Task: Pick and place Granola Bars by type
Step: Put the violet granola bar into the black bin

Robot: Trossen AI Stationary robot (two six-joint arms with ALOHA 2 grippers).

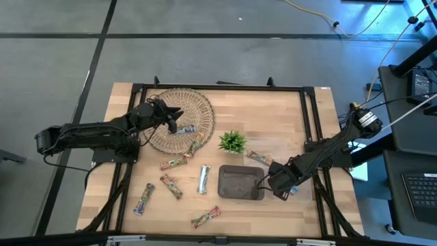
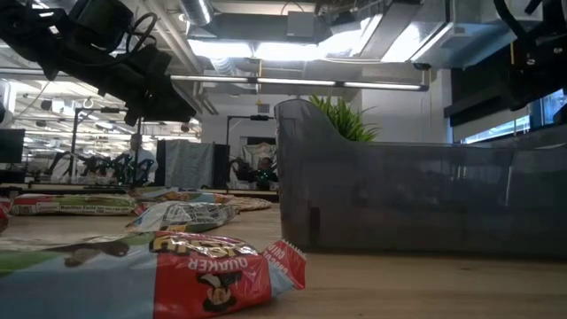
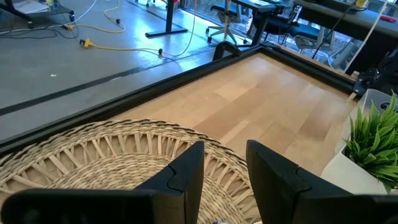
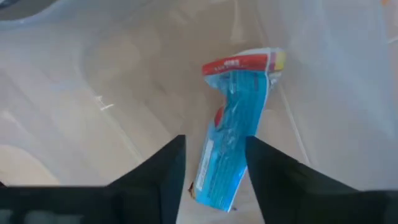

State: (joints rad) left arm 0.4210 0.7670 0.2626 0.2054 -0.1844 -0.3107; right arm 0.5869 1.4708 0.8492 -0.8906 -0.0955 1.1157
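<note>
Your right claw, parted beside the grey bin, frees the blue bar; left claw hangs slack above the wicker basket.

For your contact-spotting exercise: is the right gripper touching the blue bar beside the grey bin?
Cannot tell. The right wrist view shows the blue bar lying between the right gripper fingers, but not whether either one touches it.

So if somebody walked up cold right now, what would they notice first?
Probably the right gripper, fingers apart over a blue granola bar beside the grey bin. Then the left gripper above the wicker basket, and wrapped bars scattered on the table in front of the small green plant.
</note>
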